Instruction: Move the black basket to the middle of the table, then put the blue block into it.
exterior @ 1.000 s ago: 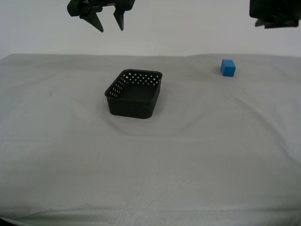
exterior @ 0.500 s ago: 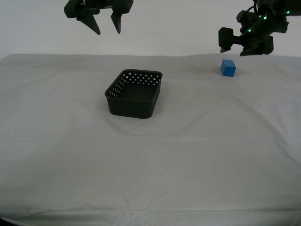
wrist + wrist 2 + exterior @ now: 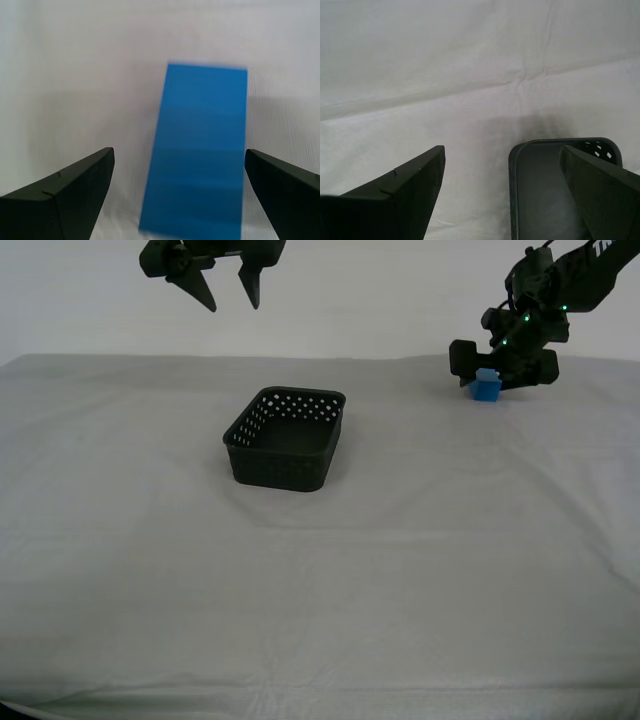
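Note:
The black basket [image 3: 287,438] stands on the table [image 3: 400,570] a little toward the exterior view's left of its middle. The blue block [image 3: 487,388] sits at the far back on the exterior view's right. My first gripper [image 3: 490,375] is open and low over the block, with one jaw on either side of it. In the first wrist view the block [image 3: 200,150] fills the gap of the gripper [image 3: 179,155], and no jaw touches it. My second gripper [image 3: 233,303] is open and empty, high above and behind the basket. The second wrist view shows that gripper [image 3: 502,150] above the basket's corner [image 3: 540,190].
The light grey-white cloth [image 3: 420,75] is slightly wrinkled and covers the whole table. A plain pale wall stands behind the table's back edge [image 3: 320,357]. Nothing else lies on the cloth.
My first gripper has come down from the exterior view's top right to the blue block and now straddles it. The second gripper, the basket and the block have stayed put.

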You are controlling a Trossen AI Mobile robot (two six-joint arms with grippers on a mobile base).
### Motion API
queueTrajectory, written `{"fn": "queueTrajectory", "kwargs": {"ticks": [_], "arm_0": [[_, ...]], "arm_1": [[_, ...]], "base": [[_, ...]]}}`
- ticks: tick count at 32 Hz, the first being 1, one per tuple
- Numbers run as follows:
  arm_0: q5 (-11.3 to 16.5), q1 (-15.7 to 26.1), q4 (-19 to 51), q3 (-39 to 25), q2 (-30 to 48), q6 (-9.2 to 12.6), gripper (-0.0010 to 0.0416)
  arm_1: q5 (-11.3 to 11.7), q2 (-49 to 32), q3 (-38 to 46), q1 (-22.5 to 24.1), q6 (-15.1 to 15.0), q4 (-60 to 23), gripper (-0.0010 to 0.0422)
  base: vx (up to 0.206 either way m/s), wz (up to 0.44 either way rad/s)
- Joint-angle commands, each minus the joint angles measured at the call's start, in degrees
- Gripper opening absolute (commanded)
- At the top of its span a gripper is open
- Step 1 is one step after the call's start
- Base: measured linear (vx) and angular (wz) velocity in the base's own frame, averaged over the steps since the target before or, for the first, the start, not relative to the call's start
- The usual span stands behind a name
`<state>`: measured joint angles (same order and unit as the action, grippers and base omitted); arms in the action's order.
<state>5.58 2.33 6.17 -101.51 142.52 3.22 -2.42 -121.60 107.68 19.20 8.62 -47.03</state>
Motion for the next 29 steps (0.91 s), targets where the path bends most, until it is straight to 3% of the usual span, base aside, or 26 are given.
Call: {"fn": "queueTrajectory", "kwargs": {"ticks": [1,4,6,9,11,14,22,24,27,29], "arm_0": [[-1.68,0.02,-0.11,0.11,0.48,-0.26,0.0348],[-3.69,0.04,-0.04,0.17,0.59,-0.22,0.0318],[-3.78,0.02,-0.04,0.17,0.59,-0.22,0.0267],[-3.78,0.02,0.04,0.17,0.59,-0.22,0.0162],[-3.76,0.04,0.35,0.17,0.59,-0.22,0.0069],[-3.76,0.02,0.85,0.17,0.57,-0.57,0.0],[-2.82,0.26,4.83,0.02,-2.6,-2.21,-0.0001],[1.07,0.52,8.11,0.02,-5.09,-2.36,-0.0001],[3.39,1.88,12.9,0.22,-7.85,-2.43,-0.0001],[6.93,3.96,16.81,0.22,-9.79,-2.8,-0.0001]], "arm_1": [[-0.13,0.02,0.0,0.07,-0.09,0.11,0.0314],[-0.13,0.02,0.0,0.07,-0.07,0.31,0.0314],[-0.15,0.02,0.0,0.09,-0.07,0.46,0.0314],[-0.11,0.02,0.0,0.09,-0.09,0.68,0.0314],[-0.13,0.02,0.0,0.07,-0.11,0.68,0.0314],[-0.11,0.02,0.0,0.07,-0.11,0.7,0.0314],[-0.11,0.02,0.0,0.0,-0.11,1.01,0.0314],[-0.11,0.02,0.0,0.02,-0.11,1.11,0.0314],[-0.04,0.02,0.0,0.0,-0.11,1.92,0.0314],[0.04,0.02,0.0,0.0,-0.09,2.45,0.0314]], "base": [[0.0,0.0],[0.0,0.0],[0.0,0.0],[0.0,0.0],[0.0,0.0],[0.0,0.0],[0.0,0.0],[0.0,0.0],[0.0,0.0],[0.0,0.0]]}}
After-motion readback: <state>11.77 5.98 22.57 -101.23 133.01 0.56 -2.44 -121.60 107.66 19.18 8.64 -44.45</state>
